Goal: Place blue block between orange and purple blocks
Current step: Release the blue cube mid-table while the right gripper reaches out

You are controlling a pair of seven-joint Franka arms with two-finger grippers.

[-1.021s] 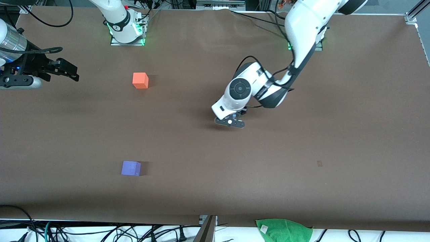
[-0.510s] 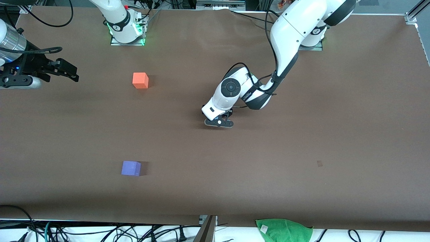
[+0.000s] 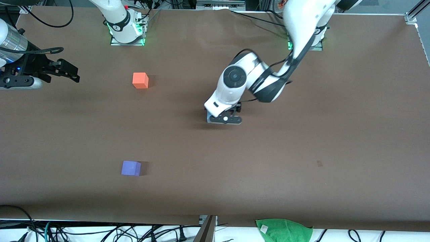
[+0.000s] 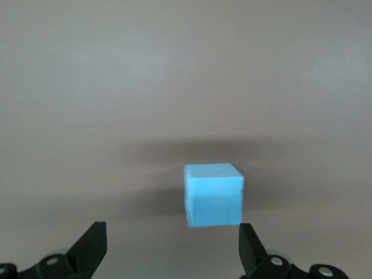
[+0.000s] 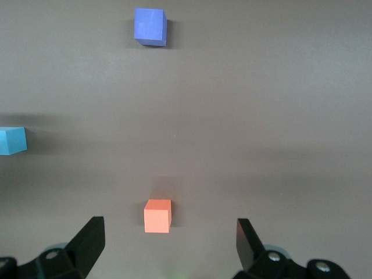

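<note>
Cloth, green and crumpled, lies at the bench edge nearest the front camera. Farther in, toward the right arm's end, the purple block sits alone on the brown surface, well apart from everything else.

Farther still, around the middle of the bench, the left end effector hangs well above the blue block, of which only a sliver shows in the front view past the black fingers. The left wrist view shows the blue block resting on the bench with its shadow around it, and the two fingertips spread wide with nothing between them; the block lies apart from both, closer to one than the other.

The orange block stands farther from the front camera than the purple one, roughly in line with it, and the blue block lies off that line toward the left arm's end.

The right end effector waits over the bench edge at the right arm's end, its fingers apart and holding nothing.
</note>
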